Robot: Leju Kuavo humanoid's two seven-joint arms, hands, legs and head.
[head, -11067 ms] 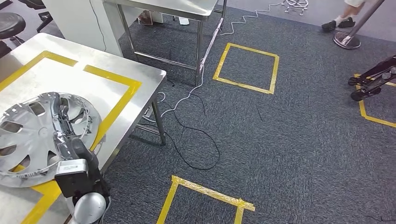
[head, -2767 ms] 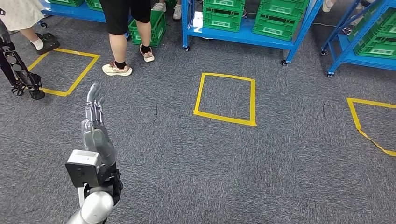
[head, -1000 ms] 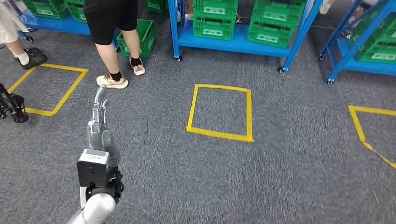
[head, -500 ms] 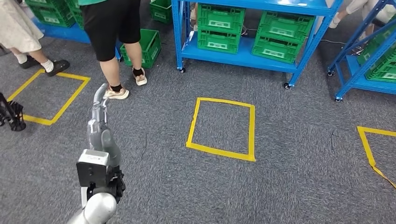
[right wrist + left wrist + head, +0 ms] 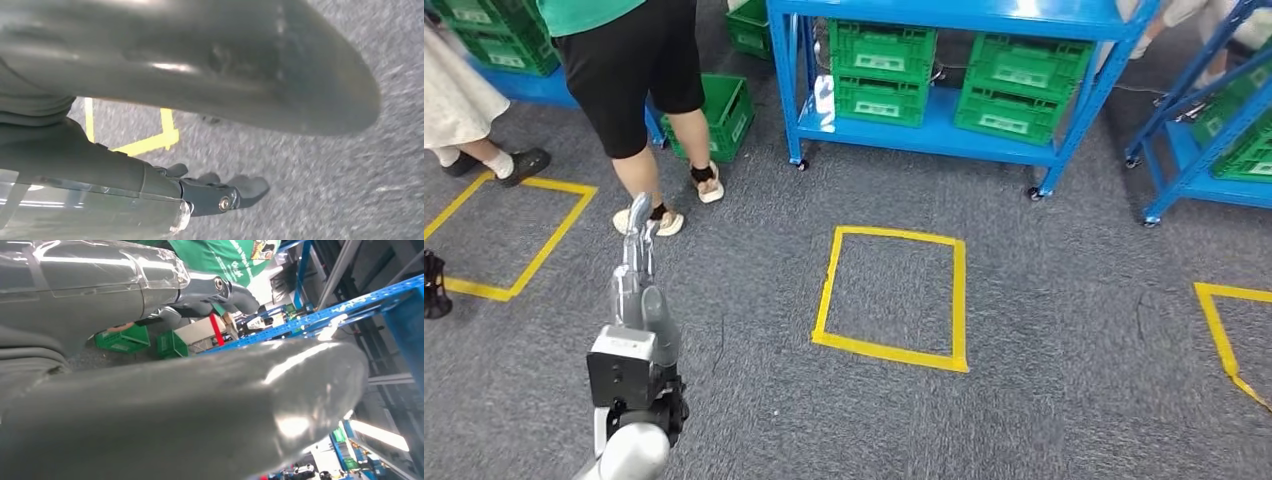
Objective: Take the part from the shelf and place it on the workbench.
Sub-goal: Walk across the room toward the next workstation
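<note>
person (image 5: 624,70) cropped, part perhaps unseen

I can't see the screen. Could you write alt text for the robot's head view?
The robot's left hand, empty with fingers extended, reaches forward over grey carpet toward a blue shelf holding green crates. A yellow tape square marks the floor ahead. A person in black shorts stands at the left beside the shelf.

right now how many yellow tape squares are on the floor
3. One whole square in the middle of the carpet, one partly cut off at the left edge by the people's feet, and one partly cut off at the right edge.
</note>
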